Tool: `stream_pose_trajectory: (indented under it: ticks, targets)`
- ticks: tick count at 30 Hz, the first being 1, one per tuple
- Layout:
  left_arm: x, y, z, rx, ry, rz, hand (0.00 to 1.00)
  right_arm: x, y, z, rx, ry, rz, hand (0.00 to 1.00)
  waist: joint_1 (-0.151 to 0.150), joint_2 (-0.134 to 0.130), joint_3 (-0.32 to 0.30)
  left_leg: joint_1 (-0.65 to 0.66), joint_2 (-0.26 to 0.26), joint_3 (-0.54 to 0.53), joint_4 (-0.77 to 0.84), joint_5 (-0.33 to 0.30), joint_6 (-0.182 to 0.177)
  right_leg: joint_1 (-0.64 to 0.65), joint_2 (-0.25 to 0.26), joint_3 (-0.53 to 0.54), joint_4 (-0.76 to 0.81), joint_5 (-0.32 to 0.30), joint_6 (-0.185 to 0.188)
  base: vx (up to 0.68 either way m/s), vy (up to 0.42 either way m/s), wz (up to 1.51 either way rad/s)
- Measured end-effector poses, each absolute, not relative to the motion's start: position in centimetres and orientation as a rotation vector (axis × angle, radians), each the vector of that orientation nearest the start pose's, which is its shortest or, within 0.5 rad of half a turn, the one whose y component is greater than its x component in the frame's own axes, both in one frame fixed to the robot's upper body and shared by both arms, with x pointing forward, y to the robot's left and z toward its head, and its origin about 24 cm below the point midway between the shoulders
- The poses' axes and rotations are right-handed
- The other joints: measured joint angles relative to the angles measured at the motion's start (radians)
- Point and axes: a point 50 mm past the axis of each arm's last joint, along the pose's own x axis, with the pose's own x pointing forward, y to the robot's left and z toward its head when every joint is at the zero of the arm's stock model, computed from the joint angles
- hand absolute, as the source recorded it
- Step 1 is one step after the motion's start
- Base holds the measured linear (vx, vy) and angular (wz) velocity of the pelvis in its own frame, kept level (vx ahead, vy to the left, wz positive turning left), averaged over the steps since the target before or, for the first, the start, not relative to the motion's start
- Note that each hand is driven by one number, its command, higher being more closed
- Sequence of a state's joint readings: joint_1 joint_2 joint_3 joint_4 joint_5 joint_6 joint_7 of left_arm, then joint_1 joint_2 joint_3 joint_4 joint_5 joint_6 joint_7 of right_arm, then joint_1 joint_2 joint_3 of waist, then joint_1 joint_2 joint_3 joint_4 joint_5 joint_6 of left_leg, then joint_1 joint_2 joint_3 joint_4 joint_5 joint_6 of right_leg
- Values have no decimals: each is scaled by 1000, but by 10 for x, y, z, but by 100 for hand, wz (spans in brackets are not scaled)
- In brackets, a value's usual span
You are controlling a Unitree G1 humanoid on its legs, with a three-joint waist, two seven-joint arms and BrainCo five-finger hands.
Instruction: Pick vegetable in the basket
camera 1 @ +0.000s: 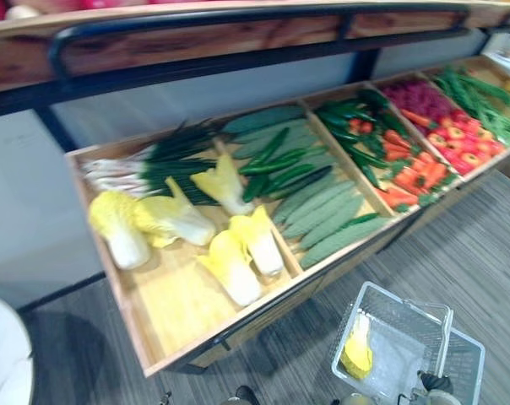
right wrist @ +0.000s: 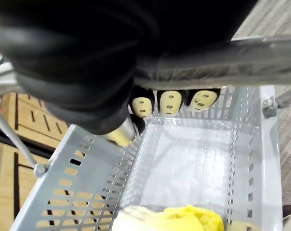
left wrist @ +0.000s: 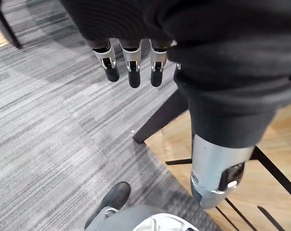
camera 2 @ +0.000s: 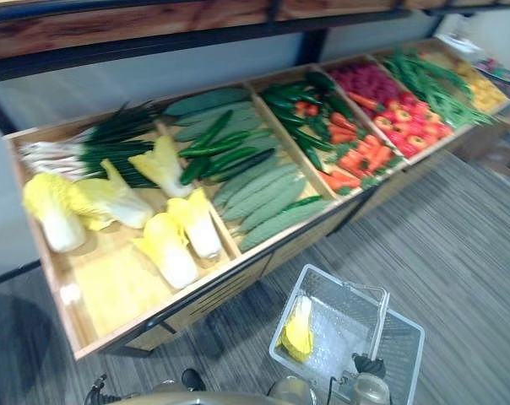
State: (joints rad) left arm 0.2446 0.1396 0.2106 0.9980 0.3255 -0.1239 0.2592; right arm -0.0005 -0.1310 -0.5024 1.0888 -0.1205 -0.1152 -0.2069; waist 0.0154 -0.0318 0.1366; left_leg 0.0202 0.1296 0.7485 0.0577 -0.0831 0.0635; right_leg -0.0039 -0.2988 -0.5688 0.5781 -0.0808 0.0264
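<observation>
**Inspector:** Where is the vegetable lying, and which way is it pointing?

**Assessor:** The cabbage [camera 2: 298, 332] is lying inside the grey basket [camera 2: 339, 278], against the wall on the robot's left. Its long axis is running from the robot towards the counter [camera 1: 238, 316]. The pale stem end appears to be pointing at the counter and the leafy end back at the robot.

**Inspector:** How are the hands posing?

**Assessor:** The right hand [right wrist: 170, 102] is hanging palm-down over the basket, its fingers curling round the handle [right wrist: 208, 57]. The left hand [left wrist: 132, 67] is hanging beside the counter above the grey floor [left wrist: 49, 120], its fingers straight, side by side and gripping nothing.

**Inspector:** How is the vegetable looking?

**Assessor:** It is showing crinkled bright yellow leaves, paling to whitish at the stem, like the cabbages [camera 1: 120, 224] lying in the counter's leftmost compartment.
</observation>
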Motion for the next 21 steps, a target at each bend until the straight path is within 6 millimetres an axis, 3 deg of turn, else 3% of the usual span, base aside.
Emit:
stream_pose_trajectory:
  ticks: [2, 3, 5, 6, 7, 8, 10, 13, 14, 15, 16, 18, 20, 21]
  targets:
    - [48, 242, -153, 441, 1084, 328, 0, 115, -265, -140, -70, 950, -635, 100, 12, -1, 1, -3, 9, 115, 23, -1, -1, 41, 1, -32, -82, -30, 35, -115, -109, -144]
    - [48, 239, -153, 433, 1086, 326, 0, 116, -267, -139, -78, 949, -635, 100, 13, 8, 4, -2, 11, 134, 24, -2, -2, 38, 6, -52, -113, -34, 35, -135, -117, -137]
    - [44, 222, -159, 387, 1110, 302, 0, 110, -278, -137, -127, 965, -640, 100, 12, 51, -10, -18, 30, 198, 13, -2, -18, 47, 47, -90, -236, -49, 42, -119, -141, -105]
    - [44, 220, -160, 384, 1115, 295, 0, 110, -279, -137, -133, 967, -639, 100, 13, 60, -16, -22, 32, 238, 26, -4, -17, 41, 35, -120, -245, -83, 43, -86, -193, -99]
    - [47, 221, -159, 388, 1109, 297, 0, 113, -278, -137, -133, 966, -633, 100, 13, 37, -3, -20, 28, 283, 55, -5, -17, 37, 19, -139, -272, -128, 64, -75, -274, -95]
    - [48, 224, -159, 391, 1113, 300, 0, 112, -279, -137, -140, 967, -632, 100, 7, 32, 11, -22, 48, 293, 88, -12, -22, 46, 45, -137, -329, -138, 86, -37, -235, -74]
    - [48, 224, -160, 394, 1116, 301, 0, 105, -280, -138, -170, 984, -631, 100, -12, 55, -3, -37, 104, 295, 142, -11, -24, 60, 101, -120, -404, -108, 71, 0, -215, -34]
    - [47, 230, -158, 415, 1118, 318, 0, 104, -273, -140, -214, 994, -576, 100, -13, 55, -2, -38, 209, 298, 281, -8, -27, 67, 163, -49, -469, -76, 33, -16, -169, -73]
    - [47, 232, -158, 421, 1117, 318, 0, 105, -272, -140, -226, 992, -560, 100, -13, 54, -2, -43, 224, 266, 317, -4, -31, 69, 173, -27, -476, -72, 27, -52, -159, -90]
    - [46, 233, -158, 423, 1119, 322, 0, 108, -270, -140, -238, 985, -535, 100, -9, 52, 0, -56, 251, 141, 391, 21, -67, 76, 183, 23, -480, -65, 16, -49, -153, -108]
    - [45, 233, -158, 426, 1116, 324, 0, 113, -268, -139, -249, 971, -514, 100, 2, 50, 1, -86, 236, 3, 426, 24, -82, 76, 180, 75, -476, -62, 11, -39, -111, -173]
    - [42, 215, -160, 387, 1113, 317, 0, 125, -263, -137, -274, 948, -456, 100, 32, 52, 2, -90, 78, -402, 355, -24, -137, 38, 172, 244, -469, -34, 7, -11, 54, -215]
    - [45, 210, -161, 376, 1108, 315, 0, 136, -252, -136, -280, 914, -389, 100, 44, 55, 1, -80, 8, -602, 285, -36, -149, 0, 200, 359, -470, -14, 8, -12, 118, -189]
    - [46, 209, -160, 374, 1100, 315, 0, 137, -247, -138, -280, 912, -366, 100, 41, 57, 2, -77, -3, -667, 254, -46, -153, -15, 217, 399, -470, -7, 13, -13, 164, -172]
